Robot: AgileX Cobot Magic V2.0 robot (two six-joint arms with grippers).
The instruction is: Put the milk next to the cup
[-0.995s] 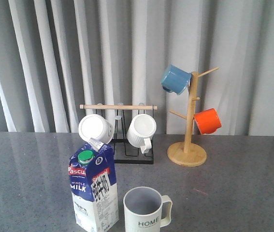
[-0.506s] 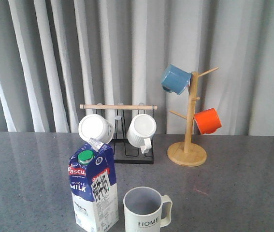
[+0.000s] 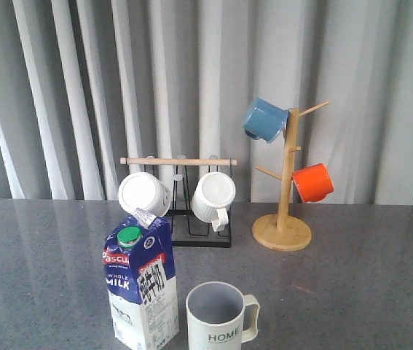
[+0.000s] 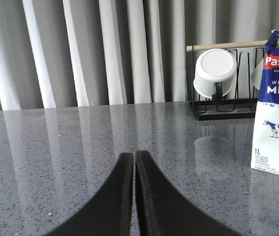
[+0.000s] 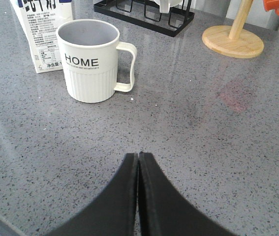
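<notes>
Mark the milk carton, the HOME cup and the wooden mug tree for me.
milk carton (image 3: 139, 288), front view, blue front face.
HOME cup (image 5: 89, 61), right wrist view, lettered wall.
wooden mug tree (image 3: 282, 233), front view, round base.

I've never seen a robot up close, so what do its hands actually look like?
Only the fingertips show. The left hand and the right hand each end in two plain matte black fingers, broad at the base and curving up to narrow tips. No cables, markings or arm parts are visible.
</notes>
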